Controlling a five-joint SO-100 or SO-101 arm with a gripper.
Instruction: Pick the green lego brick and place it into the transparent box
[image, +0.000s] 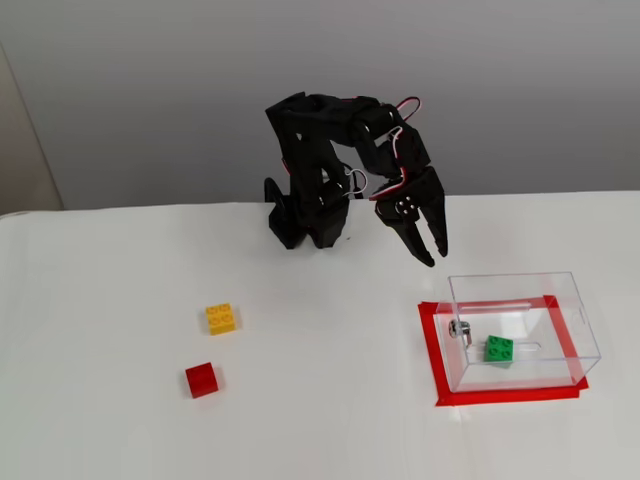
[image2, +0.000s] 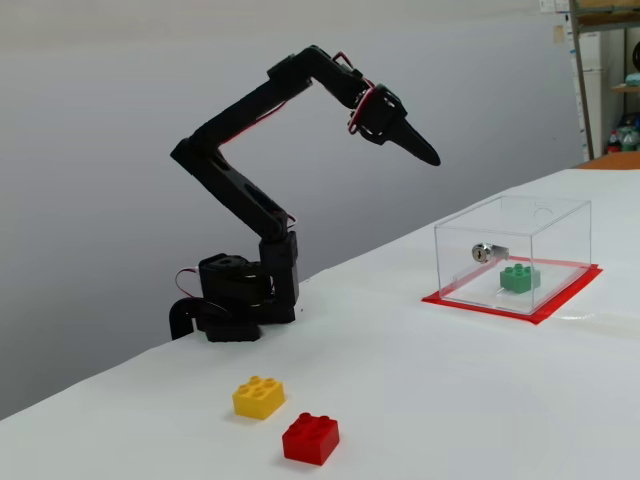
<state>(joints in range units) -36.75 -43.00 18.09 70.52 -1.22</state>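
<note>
The green lego brick (image: 499, 349) lies on the floor of the transparent box (image: 578, 318), studs up. It also shows inside the box (image2: 560, 215) in the other fixed view (image2: 518, 278). The box stands on a red tape frame (image: 432, 350) at the right of the white table and has a small metal fitting (image: 460, 328) on its left wall. My black gripper (image: 436, 256) hangs in the air above and behind the box's left rear corner, apart from it. Its jaws are slightly open and hold nothing; in the other fixed view it (image2: 430, 158) shows as one pointed tip.
A yellow studded brick (image: 221, 318) and a red brick (image: 201, 380) lie on the table at the left, far from the box. The arm's base (image: 305, 225) stands at the back middle. The table's far edge meets a grey wall.
</note>
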